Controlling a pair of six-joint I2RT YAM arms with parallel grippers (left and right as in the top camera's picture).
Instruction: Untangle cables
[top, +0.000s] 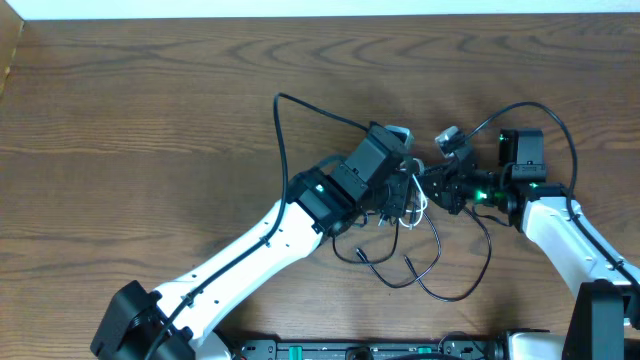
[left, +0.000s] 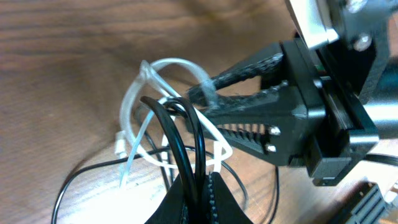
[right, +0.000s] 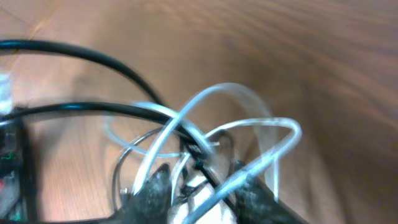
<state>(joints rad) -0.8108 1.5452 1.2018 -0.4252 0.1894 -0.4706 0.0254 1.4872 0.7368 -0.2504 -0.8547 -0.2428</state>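
Observation:
The cables lie tangled at the table's middle. The thin black cables (top: 441, 292) loop out in front, to the left and right. The short white cable (top: 417, 207) sits in the knot. My left gripper (top: 397, 198) is shut on two strands of black cable (left: 180, 143), seen at the bottom of the left wrist view (left: 202, 190). My right gripper (top: 432, 190) faces it from the right. Its fingers (right: 200, 180) are a little apart, with the white cable (right: 273, 121) and a black strand (right: 93, 109) passing between them. In the left wrist view its tips (left: 202, 102) touch the white loop (left: 134, 93).
The two grippers are almost touching over the knot. A thicker black wire (top: 560, 125) arcs from the right arm's wrist at the back right. The wooden table (top: 150, 120) ends at a pale edge along the back.

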